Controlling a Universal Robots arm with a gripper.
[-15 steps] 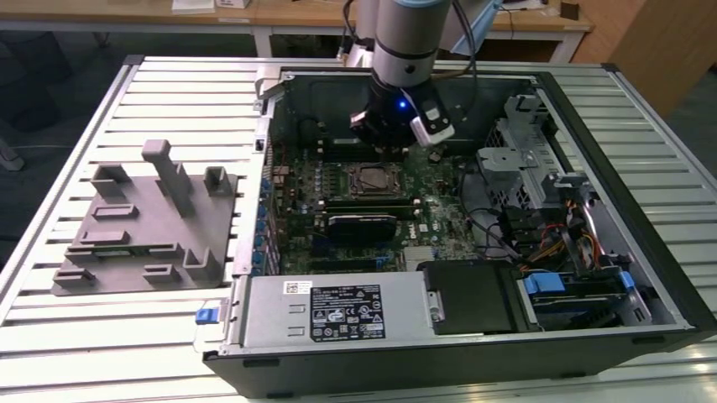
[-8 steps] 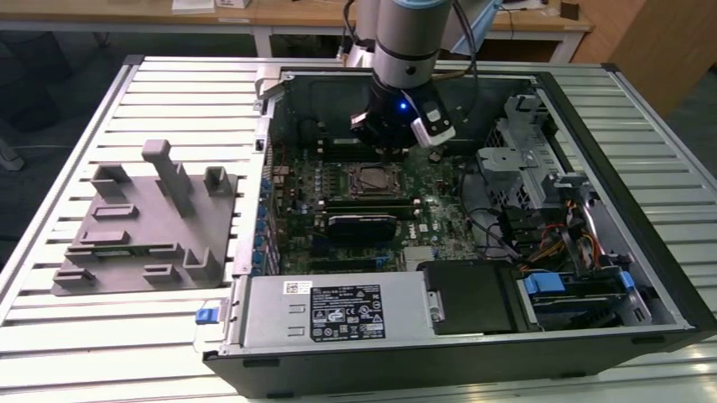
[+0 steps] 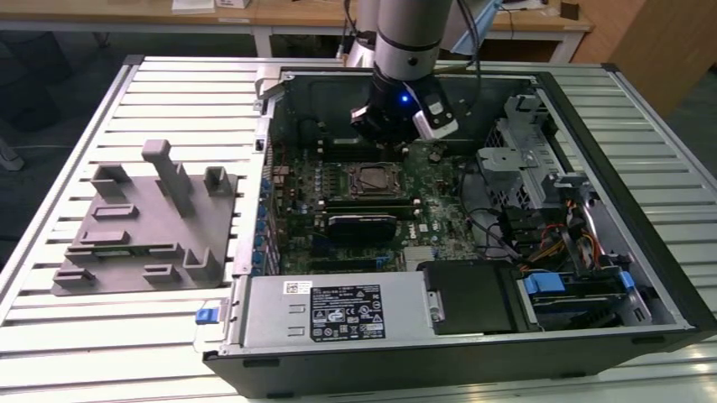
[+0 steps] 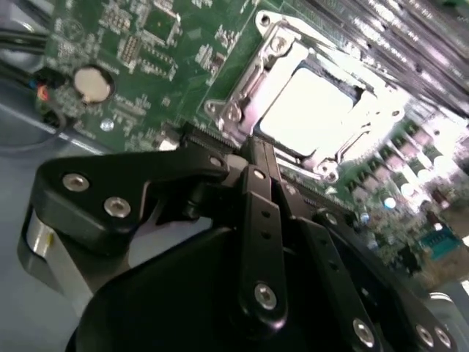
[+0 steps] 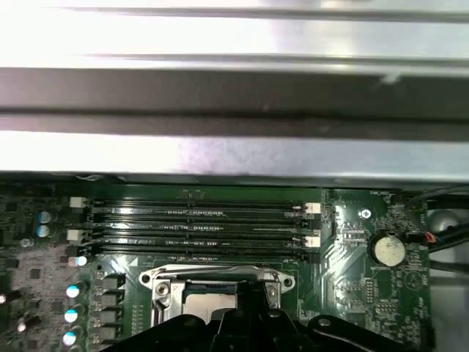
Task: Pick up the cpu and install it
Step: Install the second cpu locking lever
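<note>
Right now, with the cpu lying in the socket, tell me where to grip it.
By two opposite edges, from straight above: the cpu lies flat in the socket, whose metal frame rims it, so side access looks blocked.

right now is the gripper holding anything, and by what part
Nothing. In the second wrist view the gripper has its fingers closed together with nothing between them, and the cpu already sits in the socket on the motherboard.

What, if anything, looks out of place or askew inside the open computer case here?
Nothing stands out. The cpu lies flat and square in the socket on the motherboard, with the gripper just above it.
</note>
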